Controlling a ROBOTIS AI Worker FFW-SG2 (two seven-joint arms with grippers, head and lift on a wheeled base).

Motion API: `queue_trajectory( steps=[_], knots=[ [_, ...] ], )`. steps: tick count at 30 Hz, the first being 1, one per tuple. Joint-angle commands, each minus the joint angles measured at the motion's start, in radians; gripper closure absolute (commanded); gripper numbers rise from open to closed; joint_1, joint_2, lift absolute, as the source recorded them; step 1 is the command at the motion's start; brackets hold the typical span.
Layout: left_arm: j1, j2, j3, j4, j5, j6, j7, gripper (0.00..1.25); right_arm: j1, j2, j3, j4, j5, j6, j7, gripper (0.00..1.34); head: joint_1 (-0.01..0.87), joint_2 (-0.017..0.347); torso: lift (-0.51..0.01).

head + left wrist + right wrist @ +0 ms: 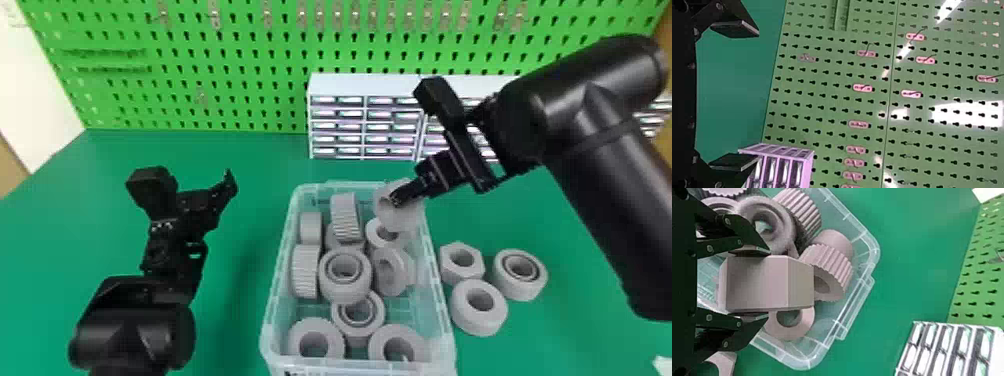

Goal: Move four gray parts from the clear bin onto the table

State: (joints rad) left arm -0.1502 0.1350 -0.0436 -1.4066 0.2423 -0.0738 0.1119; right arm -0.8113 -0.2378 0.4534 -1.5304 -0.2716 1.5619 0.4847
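My right gripper [395,199] is over the back right corner of the clear bin [440,305], shut on a gray part with a hole [410,220]. In the right wrist view, the right gripper [768,283] has its two fingers pressed on opposite faces of this hex-sided gray part [801,282], above other parts in the bin. Several gray rings and ribbed gears [345,275] lie in the bin. On the table right of it stand a hex nut [448,266], a ring [480,325] and a bearing-like part [530,290]. Left of the bin, the left gripper [207,200] is open and holds nothing; left gripper [756,96].
A white drawer cabinet [365,87] stands behind the bin, in front of the green pegboard [225,65]. Green tabletop [240,155] surrounds the bin. The right forearm reaches in over the table's right side, and a small white item [662,366] lies at the lower right edge.
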Motion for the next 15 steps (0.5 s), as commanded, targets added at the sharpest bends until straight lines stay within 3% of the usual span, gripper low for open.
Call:
queue_trajectory(
  steps=[1,15],
  knots=[
    [0.001,0.000,-0.002,0.000,0.000,0.000,0.000,0.16,0.009,-0.002,-0.045,-0.024,0.020,0.009,0.000,0.99,0.693,0.072,-0.052],
    [0.008,0.000,-0.002,0.000,0.000,0.000,0.000,0.16,0.046,-0.017,-0.167,-0.082,0.068,0.010,0.000,0.99,0.693,0.072,-0.052]
  ],
)
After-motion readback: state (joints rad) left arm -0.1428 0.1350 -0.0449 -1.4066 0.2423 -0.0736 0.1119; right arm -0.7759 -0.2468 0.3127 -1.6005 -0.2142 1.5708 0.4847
